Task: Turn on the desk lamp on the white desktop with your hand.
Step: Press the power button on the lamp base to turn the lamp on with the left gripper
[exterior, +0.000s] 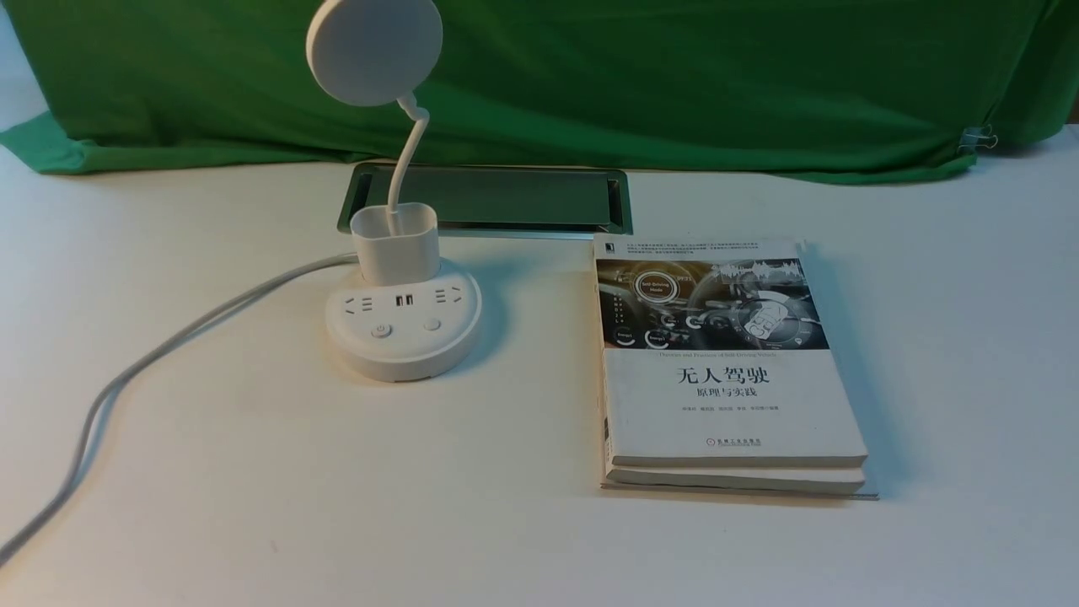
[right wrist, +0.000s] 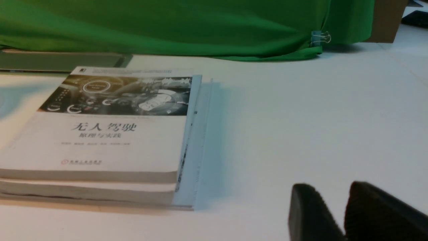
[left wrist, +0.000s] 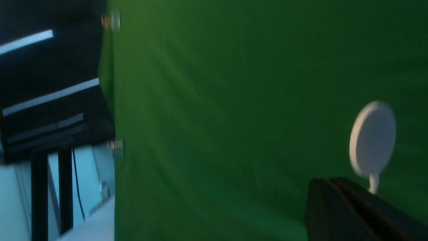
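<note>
The white desk lamp (exterior: 403, 324) stands on the white desktop (exterior: 253, 489) at the left middle. Its disc head (exterior: 373, 51) is up on a bent neck, and its round base carries two buttons (exterior: 381, 330). The head looks unlit. Neither hand shows in the front view. In the left wrist view my left gripper (left wrist: 326, 181) is shut and empty, raised before the green cloth, with the lamp head (left wrist: 372, 139) just beyond its tip. In the right wrist view my right gripper (right wrist: 332, 188) is low over the desktop (right wrist: 301, 117), its fingertips a narrow gap apart, empty.
A stack of two white books (exterior: 716, 362) lies right of the lamp and also shows in the right wrist view (right wrist: 107, 134). A metal-rimmed cable slot (exterior: 489, 198) is behind the lamp. The lamp's grey cord (exterior: 169, 337) trails to the front left. Green cloth (exterior: 674, 76) backs the desk.
</note>
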Controlling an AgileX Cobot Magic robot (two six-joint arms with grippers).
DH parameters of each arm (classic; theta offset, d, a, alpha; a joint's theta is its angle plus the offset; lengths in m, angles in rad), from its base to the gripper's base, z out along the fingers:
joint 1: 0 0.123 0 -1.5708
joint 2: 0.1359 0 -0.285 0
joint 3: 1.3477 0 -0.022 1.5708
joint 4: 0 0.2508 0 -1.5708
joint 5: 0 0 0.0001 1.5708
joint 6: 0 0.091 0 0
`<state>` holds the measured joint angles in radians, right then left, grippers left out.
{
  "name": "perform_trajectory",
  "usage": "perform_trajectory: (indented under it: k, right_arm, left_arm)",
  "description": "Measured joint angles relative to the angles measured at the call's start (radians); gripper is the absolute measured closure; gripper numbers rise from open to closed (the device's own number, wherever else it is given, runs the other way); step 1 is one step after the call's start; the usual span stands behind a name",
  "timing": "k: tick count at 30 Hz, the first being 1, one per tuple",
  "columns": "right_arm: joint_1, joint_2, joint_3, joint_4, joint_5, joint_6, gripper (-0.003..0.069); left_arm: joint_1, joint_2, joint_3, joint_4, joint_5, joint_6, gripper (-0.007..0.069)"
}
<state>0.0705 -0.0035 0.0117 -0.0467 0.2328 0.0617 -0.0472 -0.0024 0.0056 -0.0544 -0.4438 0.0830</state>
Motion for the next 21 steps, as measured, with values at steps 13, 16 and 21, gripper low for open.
perform_trajectory:
  k: [13,16,21]
  right_arm:
    - [0.000,0.000,0.000,0.000,0.000,0.000,0.0421]
    - [0.000,0.000,0.000,0.000,0.000,0.000,0.0421]
    - [0.000,0.000,0.000,0.000,0.000,0.000,0.0421]
  left_arm:
    - [0.000,0.000,-0.202,0.129,-0.179,-0.354,0.0623]
    - [0.000,0.045,-0.357,0.174,0.037,-0.365,0.0623]
    - [0.000,0.232,-0.550,0.190,0.368,-0.267,0.0623]
